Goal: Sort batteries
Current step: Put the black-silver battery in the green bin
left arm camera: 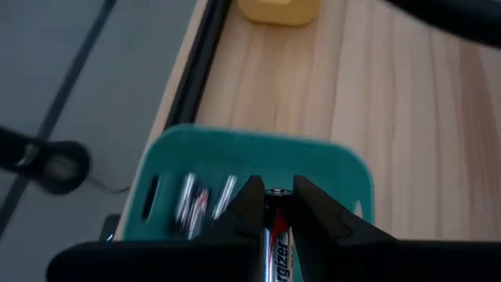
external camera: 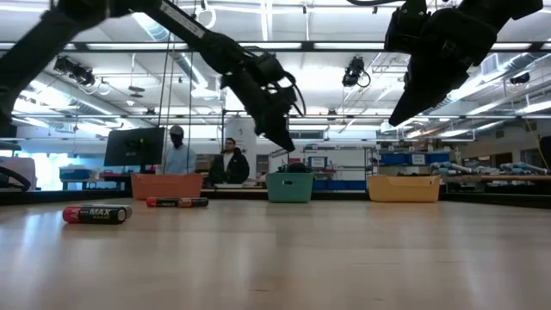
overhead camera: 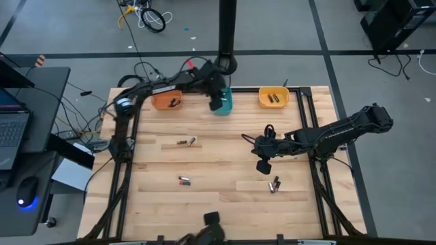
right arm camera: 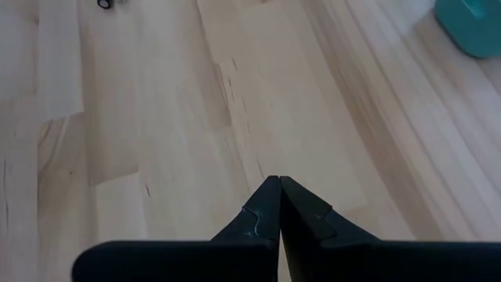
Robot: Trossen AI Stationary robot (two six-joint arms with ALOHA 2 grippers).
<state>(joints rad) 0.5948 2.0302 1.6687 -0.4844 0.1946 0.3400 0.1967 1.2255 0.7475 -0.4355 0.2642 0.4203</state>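
My left gripper (left arm camera: 275, 186) hangs over the teal bin (left arm camera: 250, 168) at the table's far edge, shut on a silver, black and red battery (left arm camera: 274, 235). Several batteries (left arm camera: 196, 202) lie inside that bin. In the low view the left gripper (external camera: 280, 129) is above the teal bin (external camera: 290, 186). My right gripper (right arm camera: 279, 182) is shut and holds nothing, raised over bare wood right of centre (overhead camera: 264, 163). Loose batteries lie on the table (overhead camera: 187, 141), (overhead camera: 184, 180), (overhead camera: 274, 184). My left gripper pinches the battery between its two fingers, which slant down over the teal bin. The battery lies along the fingers, its metal end cap (left arm camera: 275, 193) showing just at their tips. It is lifted clear, above the bin's near wall.
An orange bin (overhead camera: 167, 101) stands left of the teal one and a yellow bin (overhead camera: 274, 97) right of it, both holding batteries. Two batteries (external camera: 96, 213), (external camera: 176, 202) show at the left in the low view. People stand beyond the table's far edge.
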